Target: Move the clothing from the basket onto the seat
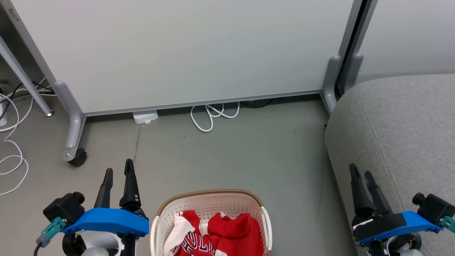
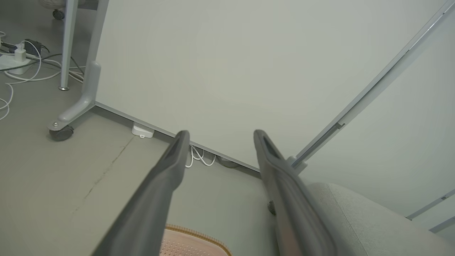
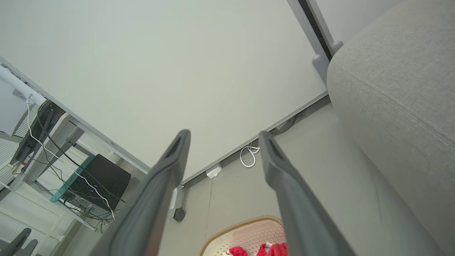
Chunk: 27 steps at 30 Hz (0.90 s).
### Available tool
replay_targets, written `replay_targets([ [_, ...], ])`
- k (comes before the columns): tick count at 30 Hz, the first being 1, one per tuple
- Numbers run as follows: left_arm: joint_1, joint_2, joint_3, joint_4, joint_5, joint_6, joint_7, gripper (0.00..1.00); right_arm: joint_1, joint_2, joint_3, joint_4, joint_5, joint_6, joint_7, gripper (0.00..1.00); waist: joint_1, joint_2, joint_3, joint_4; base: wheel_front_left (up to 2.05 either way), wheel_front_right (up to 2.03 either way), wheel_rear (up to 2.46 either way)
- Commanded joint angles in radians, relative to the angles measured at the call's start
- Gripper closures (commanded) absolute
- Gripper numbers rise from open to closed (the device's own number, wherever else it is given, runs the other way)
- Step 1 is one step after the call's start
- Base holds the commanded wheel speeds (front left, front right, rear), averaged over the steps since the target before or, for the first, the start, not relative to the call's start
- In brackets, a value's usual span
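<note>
Black, white-edged letters "ULL" (the rest lost in folds); they stand on the red clothing [image 1: 233, 231].

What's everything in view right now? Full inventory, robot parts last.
clothing: apparently 2 pieces, red with white trim, heaped in the basket.
basket: 1, cream-white with brown rim, on the floor.
seat: 1, light grey, right of the basket.
partition panels: 2, pale grey, standing behind the basket.
castor: 1, black, under a panel's left foot.
cable loop: 1, white, at the panel's base.
adapter: 1, white, left of the cable loop.
loose cables: several, white and black, far left.
left hand: 1, dark fingers, blue mount, open, left of the basket.
right hand: 1, dark fingers, blue mount, open, at the seat's edge.
</note>
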Motion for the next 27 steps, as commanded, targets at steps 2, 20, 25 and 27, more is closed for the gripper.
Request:
replay_targets([
  [2,-0.03,0.011,-0.009,-0.006,0.04,0.004,-0.013,0.0,-0.022,-0.007,0.005,-0.009,-0.038,0.002,-0.013,0.0,0.0,0.0,0.0,0.001,0.0,0.0,0.0],
  [20,-0.037,0.02,-0.057,0.011,0.234,0.02,-0.062,0.0,-0.023,-0.008,0.03,-0.005,-0.239,0.002,-0.062,0.0,0.0,0.0,0.004,0.004,0.0,0.0,0.0],
  [25,-0.04,0.021,-0.065,0.017,0.281,0.022,-0.074,0.0,-0.023,-0.008,0.037,-0.004,-0.289,0.002,-0.074,0.0,0.0,0.0,0.005,0.005,0.0,0.0,0.0],
  [27,-0.04,0.021,-0.068,0.018,0.3,0.022,-0.079,0.0,-0.024,-0.008,0.039,-0.003,-0.309,0.002,-0.078,0.0,0.0,0.0,0.006,0.005,0.0,0.0,0.0],
])
